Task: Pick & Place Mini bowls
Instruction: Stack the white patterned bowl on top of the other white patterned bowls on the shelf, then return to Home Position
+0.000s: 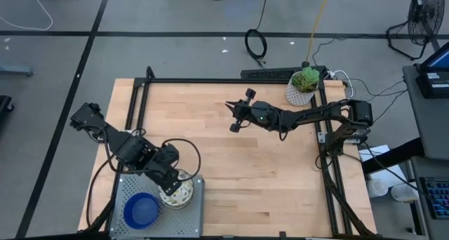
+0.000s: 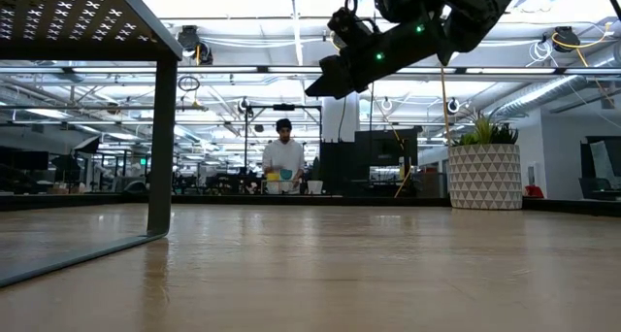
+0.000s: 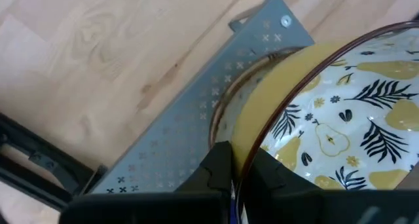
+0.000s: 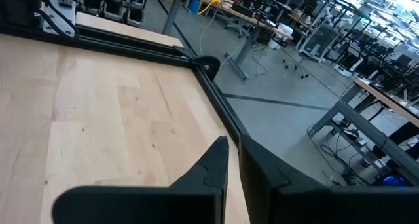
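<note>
- Patterned bowl, yellow outside with pears and leaves inside, sits on the grey perforated tray beside a blue bowl.
- Left gripper pinches its rim, seemingly setting it down.
- Right gripper waits closed, empty, above mid-table.

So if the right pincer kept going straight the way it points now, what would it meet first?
Probably nothing on the table: the right pincer, shut and empty, points across bare wooden table toward the black frame rail at its edge. Depth is hard to judge.

Blue bowl & pear-print cream bowl side by side on grey perforated tray.
</note>
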You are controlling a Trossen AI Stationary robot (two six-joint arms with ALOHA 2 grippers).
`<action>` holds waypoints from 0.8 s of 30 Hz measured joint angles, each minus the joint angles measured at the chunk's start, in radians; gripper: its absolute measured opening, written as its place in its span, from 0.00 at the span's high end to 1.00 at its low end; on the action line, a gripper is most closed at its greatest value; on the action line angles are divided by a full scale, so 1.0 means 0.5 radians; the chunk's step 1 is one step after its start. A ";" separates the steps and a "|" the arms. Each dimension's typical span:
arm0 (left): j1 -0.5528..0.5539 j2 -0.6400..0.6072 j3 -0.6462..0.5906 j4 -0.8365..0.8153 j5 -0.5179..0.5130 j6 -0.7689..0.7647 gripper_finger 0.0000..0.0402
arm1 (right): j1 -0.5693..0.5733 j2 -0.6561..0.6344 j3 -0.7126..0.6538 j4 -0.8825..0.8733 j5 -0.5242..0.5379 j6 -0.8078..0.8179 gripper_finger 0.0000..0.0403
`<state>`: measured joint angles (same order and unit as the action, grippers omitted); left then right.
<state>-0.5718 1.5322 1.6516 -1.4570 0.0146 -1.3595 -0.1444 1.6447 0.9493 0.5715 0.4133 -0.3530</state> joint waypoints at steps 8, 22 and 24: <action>0.000 0.000 0.000 -0.022 -0.033 -0.016 0.80 | 0.000 0.000 0.001 -0.033 0.000 0.001 0.94; -0.012 -0.001 0.000 -0.008 0.031 0.331 0.72 | 0.000 0.000 0.002 -0.048 0.000 0.001 0.94; -0.012 -0.001 0.000 -0.008 0.031 0.553 0.72 | 0.000 -0.001 0.002 -0.047 -0.001 -0.006 0.94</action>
<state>-0.5777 1.5318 1.6516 -1.4610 0.0299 -1.0830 -0.1444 1.6444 0.9501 0.5480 0.4130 -0.3560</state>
